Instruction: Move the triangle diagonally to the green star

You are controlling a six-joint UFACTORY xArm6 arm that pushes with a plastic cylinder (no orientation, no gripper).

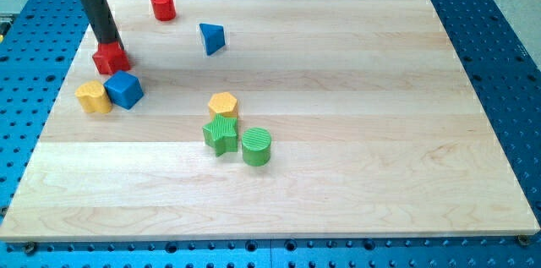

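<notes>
The blue triangle (211,38) lies near the view's top, left of centre. The green star (221,134) lies near the board's middle, below and slightly right of the triangle, with a yellow hexagon (223,104) touching its upper side and a green cylinder (257,146) touching its right. My dark rod comes down from the view's top left; my tip (111,44) rests at the upper edge of a red block (111,58), far left of the triangle.
A red cylinder (163,5) stands near the top edge. A blue cube (124,90) and a yellow block (93,97) sit just below the red block at the left. The wooden board (355,133) lies on a blue perforated table.
</notes>
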